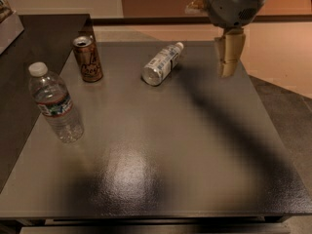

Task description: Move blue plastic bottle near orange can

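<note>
The blue plastic bottle (161, 64) is lying on its side in the far middle part of the dark table (195, 155). Its white cap is pointing to the far right and its base is facing the near left. Because it is lying down, it is resting low on its round side, and I think it can roll easily if it is pushed from the side.

The orange can (88, 59) is standing upright at the far left of the table, apart from the bottle, with bare table between them. The bottle therefore is not yet near enough, and the path to the left is looking free.

A larger water bottle (55, 104) is standing upright at the near left, near the table edge, out of this path.

The gripper (228, 68) is hanging above the far right part of the table, pointing down, to the right of the bottle and not touching it. It is carrying nothing. Its jaws are apart. It seems to be placing itself for the approach to the bottle.
</note>
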Controlling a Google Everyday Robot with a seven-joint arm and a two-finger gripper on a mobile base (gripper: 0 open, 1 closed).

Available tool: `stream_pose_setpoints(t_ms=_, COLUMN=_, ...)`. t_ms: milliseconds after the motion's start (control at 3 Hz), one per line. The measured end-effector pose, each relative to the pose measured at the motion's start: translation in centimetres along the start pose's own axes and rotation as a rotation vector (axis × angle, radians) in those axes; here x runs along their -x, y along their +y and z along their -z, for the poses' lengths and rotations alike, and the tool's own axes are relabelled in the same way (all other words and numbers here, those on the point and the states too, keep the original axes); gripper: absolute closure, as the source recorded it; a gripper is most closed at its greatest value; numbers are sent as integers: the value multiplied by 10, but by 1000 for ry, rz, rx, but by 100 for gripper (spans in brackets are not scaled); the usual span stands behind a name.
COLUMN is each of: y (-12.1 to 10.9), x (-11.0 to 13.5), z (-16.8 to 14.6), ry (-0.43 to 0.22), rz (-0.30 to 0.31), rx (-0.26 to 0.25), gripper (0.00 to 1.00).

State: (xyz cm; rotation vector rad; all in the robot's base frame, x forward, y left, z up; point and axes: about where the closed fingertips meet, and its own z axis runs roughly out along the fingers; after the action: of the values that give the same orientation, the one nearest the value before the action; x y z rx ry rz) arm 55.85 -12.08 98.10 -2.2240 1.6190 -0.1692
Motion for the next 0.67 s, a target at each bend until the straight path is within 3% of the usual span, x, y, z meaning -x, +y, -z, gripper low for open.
stream_pose_setpoints(t_ms=333, y=-37, x=15, z=-22, ry=0, rz=147, rx=20, gripper=0)
stream_pose_setpoints(t_ms=667, y=-58, x=32, z=-48, ry=13, rz=270, rx=48, gripper=0)
